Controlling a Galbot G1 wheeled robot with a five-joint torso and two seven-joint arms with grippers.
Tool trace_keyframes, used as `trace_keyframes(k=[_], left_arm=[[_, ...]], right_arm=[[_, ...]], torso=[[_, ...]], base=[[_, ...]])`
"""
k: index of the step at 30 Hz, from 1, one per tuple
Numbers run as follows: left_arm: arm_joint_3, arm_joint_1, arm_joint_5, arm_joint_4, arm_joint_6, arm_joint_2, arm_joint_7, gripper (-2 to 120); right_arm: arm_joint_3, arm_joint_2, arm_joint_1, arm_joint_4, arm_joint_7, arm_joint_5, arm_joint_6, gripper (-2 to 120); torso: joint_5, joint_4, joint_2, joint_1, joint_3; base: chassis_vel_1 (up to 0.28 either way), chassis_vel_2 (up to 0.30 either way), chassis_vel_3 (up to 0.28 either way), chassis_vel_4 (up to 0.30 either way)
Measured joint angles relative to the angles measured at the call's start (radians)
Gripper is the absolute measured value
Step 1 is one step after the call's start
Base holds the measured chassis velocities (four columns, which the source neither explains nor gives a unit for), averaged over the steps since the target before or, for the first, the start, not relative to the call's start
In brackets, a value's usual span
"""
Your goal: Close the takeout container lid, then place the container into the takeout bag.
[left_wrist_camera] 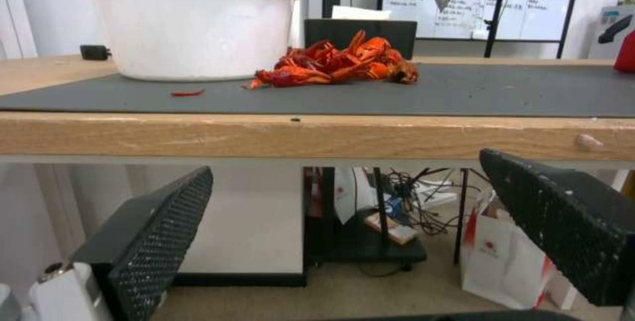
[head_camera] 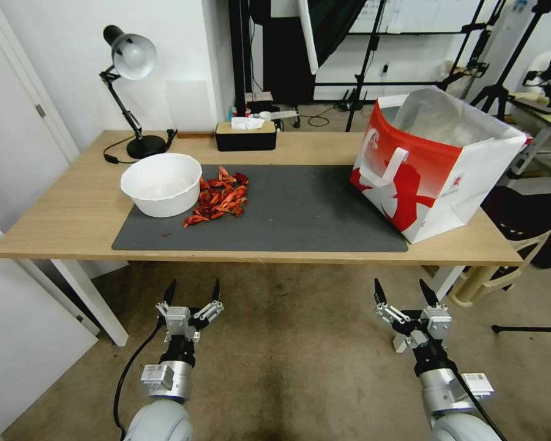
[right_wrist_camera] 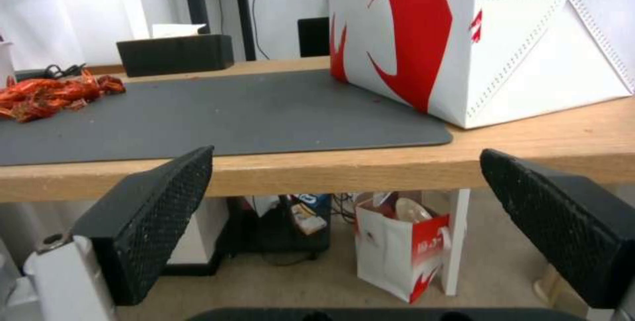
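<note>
Wooden table (head_camera: 55, 214), straight front edge ahead of both grippers, open floor around them. Flat dark grey mat (head_camera: 300, 214) over its middle, bare between bag and pile. Boxy red-and-white paper bag (head_camera: 434, 177) ahead of right gripper (head_camera: 405, 293), mouth open, standing on the mat's corner near the table edge. Round white bowl (head_camera: 161, 184) ahead of left gripper (head_camera: 193, 291), heaped red crayfish pile (head_camera: 220, 197) just beside it. Black tissue box (head_camera: 245, 136) beyond, at far edge. Both grippers short of the table, textured black fingers spread wide, holding nothing.

Silver-white arms (head_camera: 165, 376), black textured jaws, black cable (head_camera: 125, 373).
</note>
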Motion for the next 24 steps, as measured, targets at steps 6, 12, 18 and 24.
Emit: trace_keyframes(k=[6,12,18,24], left_arm=[[0.0,0.0,0.001,0.0,0.0,0.0,0.0,100],[0.0,0.0,0.001,0.0,0.0,0.0,-0.001,100],[0.0,0.0,0.001,-0.001,0.001,0.0,-0.001,100],[0.0,0.0,0.001,-0.001,0.001,0.0,-0.001,100]], right_arm=[[0.0,-0.001,0.001,0.0,0.0,0.001,-0.001,100],[0.0,-0.002,0.002,0.001,0.0,0.002,-0.002,100],[0.0,-0.002,0.002,0.001,0.001,0.003,-0.003,100],[0.0,-0.003,0.002,0.002,0.001,0.004,-0.003,100]], torso=[[0.0,0.0,0.0,0.0,0.0],[0.0,0.0,0.0,0.0,0.0],[0.0,0.0,0.0,0.0,0.0],[0.0,0.0,0.0,0.0,0.0]], base=[[0.0,0.0,0.0,0.0],[0.0,0.0,0.0,0.0],[0.0,0.0,0.0,0.0],[0.0,0.0,0.0,0.0]])
